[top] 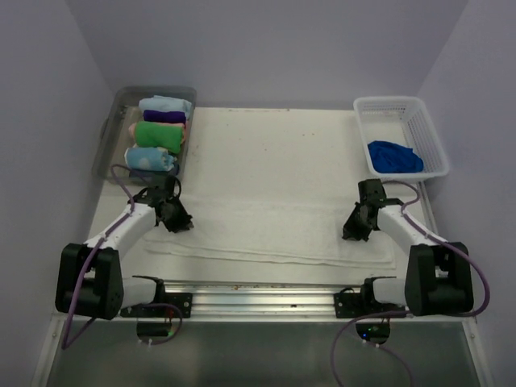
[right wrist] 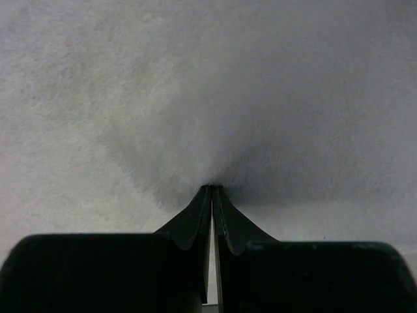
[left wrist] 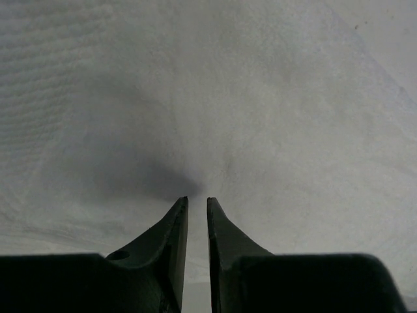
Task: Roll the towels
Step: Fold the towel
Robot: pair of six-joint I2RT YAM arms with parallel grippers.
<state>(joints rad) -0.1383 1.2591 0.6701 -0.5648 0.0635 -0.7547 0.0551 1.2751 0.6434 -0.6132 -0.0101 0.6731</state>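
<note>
A long white towel (top: 266,230) lies flat across the near half of the table. My left gripper (top: 176,216) is down at the towel's left end. In the left wrist view the towel (left wrist: 260,98) fills the frame and my left gripper (left wrist: 197,198) has its jaws a narrow gap apart, tips close to the cloth, nothing seen between them. My right gripper (top: 355,226) is down near the towel's right end. In the right wrist view my right gripper (right wrist: 212,187) is shut with its tips in the towel (right wrist: 208,91), whose cloth puckers toward them.
A clear bin (top: 110,133) at the back left holds several rolled towels, among them a green one (top: 159,133) and a light blue one (top: 150,159). A white basket (top: 429,129) at the back right holds a crumpled blue towel (top: 393,156).
</note>
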